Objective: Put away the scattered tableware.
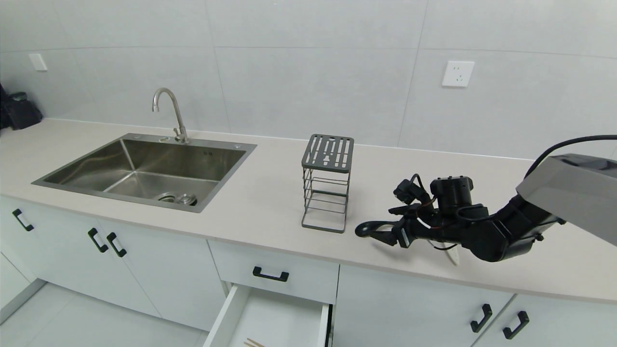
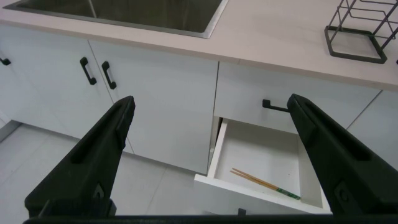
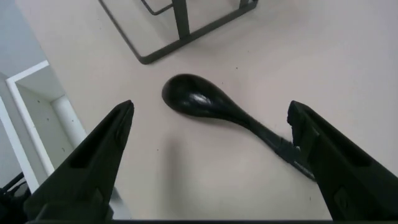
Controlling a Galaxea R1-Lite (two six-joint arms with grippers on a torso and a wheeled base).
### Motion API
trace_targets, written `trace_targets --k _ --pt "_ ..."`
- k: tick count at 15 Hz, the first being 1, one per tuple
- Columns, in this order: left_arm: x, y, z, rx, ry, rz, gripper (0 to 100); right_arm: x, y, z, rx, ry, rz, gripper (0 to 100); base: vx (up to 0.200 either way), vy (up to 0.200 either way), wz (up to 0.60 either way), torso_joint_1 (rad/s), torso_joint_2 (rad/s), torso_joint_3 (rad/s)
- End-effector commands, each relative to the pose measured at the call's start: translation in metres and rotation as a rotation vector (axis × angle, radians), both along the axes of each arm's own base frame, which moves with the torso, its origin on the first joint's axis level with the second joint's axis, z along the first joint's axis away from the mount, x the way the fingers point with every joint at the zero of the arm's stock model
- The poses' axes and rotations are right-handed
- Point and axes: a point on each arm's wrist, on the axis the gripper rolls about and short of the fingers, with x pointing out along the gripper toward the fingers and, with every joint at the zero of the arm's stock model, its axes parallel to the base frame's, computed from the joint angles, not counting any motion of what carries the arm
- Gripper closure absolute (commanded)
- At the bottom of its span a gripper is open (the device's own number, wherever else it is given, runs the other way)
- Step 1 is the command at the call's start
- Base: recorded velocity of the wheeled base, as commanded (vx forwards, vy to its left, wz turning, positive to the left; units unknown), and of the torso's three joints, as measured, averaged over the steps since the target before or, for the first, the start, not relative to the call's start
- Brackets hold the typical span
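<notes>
Spoon (image 3: 199,102), black, lies flat on the counter (image 3: 186,186) just beside the foot of the wire rack (image 3: 180,28), not yet gripped. Right gripper (image 3: 210,112) hovers over it, jaws wide apart. Left gripper (image 2: 211,102), jaws also apart and empty, faces the open drawer (image 2: 261,152) from a distance, where chopsticks (image 2: 264,183) already lie. Task looks partly done: the spoon is left to stow.

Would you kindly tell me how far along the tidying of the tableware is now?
Done: chopsticks lie in the open drawer. In hand: the right tool hangs open over the black spoon on the counter beside the wire rack, not gripping it. Left: grasping the spoon and stowing it, probably in that drawer; the left tool is open and empty, facing the drawer.
</notes>
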Motion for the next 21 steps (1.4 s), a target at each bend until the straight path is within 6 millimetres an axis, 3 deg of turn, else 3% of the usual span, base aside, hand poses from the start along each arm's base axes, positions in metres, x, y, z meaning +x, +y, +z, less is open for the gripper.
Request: trace_targets --k 1,5,12,15,16,21 --pt "0.0 0.0 0.0 -0.001 0.001 0.0 0 0.006 -0.001 -0.021 -0.001 0.035 0.018 0 0.0 0.0 0.0 0.0 0.0 0.0" --pt "0.0 0.0 0.0 -0.001 0.001 0.0 0 0.017 -0.002 -0.031 0.03 0.043 0.05 0 0.0 0.0 0.0 0.0 0.0 0.0" --pt "0.0 0.0 0.0 -0.001 0.001 0.0 0 0.0 -0.015 -0.042 -0.036 0.085 0.089 0 0.0 0.0 0.0 0.0 0.0 0.0" --pt "0.0 0.0 0.0 -0.001 0.001 0.0 0 -0.007 -0.017 -0.036 -0.049 0.075 0.092 0 0.0 0.0 0.0 0.0 0.0 0.0" --pt "0.0 0.0 0.0 -0.001 0.001 0.0 0 -0.007 -0.018 -0.035 -0.051 0.071 0.086 100 0.0 0.0 0.0 0.0 0.0 0.0" --pt "0.0 0.0 0.0 -0.001 0.001 0.0 0 -0.005 -0.024 -0.035 -0.059 0.061 0.059 100 0.0 0.0 0.0 0.0 0.0 0.0"
